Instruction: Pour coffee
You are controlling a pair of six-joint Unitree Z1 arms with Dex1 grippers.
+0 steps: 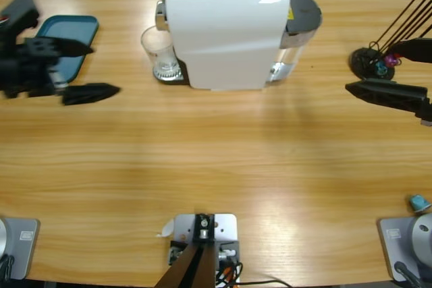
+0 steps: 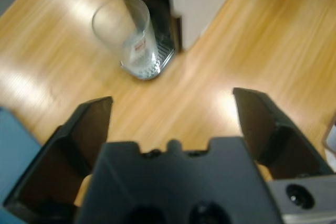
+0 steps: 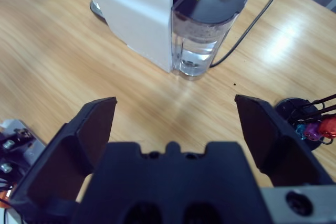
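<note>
Clear glass (image 1: 160, 55) upper left of centre, on drip tray against white coffee machine (image 1: 226, 32); coffee not discernible. Left end effector (image 1: 84, 69) far left, spread, empty. Right end effector (image 1: 385, 72) far right, spread, empty, near capsule rack (image 1: 371, 62).

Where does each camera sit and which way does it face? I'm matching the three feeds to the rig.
High view: fixed above, looking down on the long wooden table; both arms' black grippers show at the side edges.
Left wrist view: on the left arm, facing the clear drinking glass; left gripper open.
Right wrist view: on the right arm, facing the clear water tank; right gripper open.
All three share the white coffee machine.
</note>
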